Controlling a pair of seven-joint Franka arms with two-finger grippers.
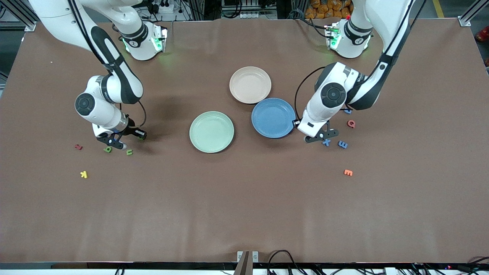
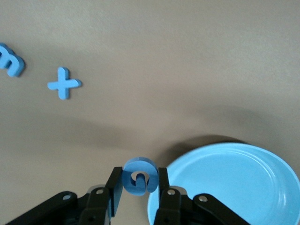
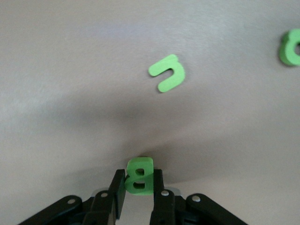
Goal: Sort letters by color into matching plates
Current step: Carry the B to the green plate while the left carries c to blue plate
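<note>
**Both pincers clamped on foam letters**

On the brown tabletop (image 1: pixel 244 198), the round pale green plate (image 1: pixel 211 131) and round blue plate (image 1: pixel 273 117) lie side by side, both bare. The left pincer (image 2: pixel 139 187), beside the blue plate's rim, is clamped on a curled blue foam letter (image 2: pixel 139 174). The right pincer (image 3: pixel 138 187), toward the right arm's end, is clamped on a green foam B (image 3: pixel 139 175). Loose blue cross (image 2: pixel 64 84) and green U (image 3: pixel 168 73) lie nearby.

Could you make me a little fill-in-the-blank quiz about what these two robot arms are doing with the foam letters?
1. The left gripper holds a foam letter of the color ____.
2. The right gripper holds a ____ letter B.
3. The plate lying farthest from the front camera, the beige-pink plate, holds ____ letters.
4. The orange letter lies toward the ____ arm's end of the table.

Missing words: blue; green; no; left
</note>
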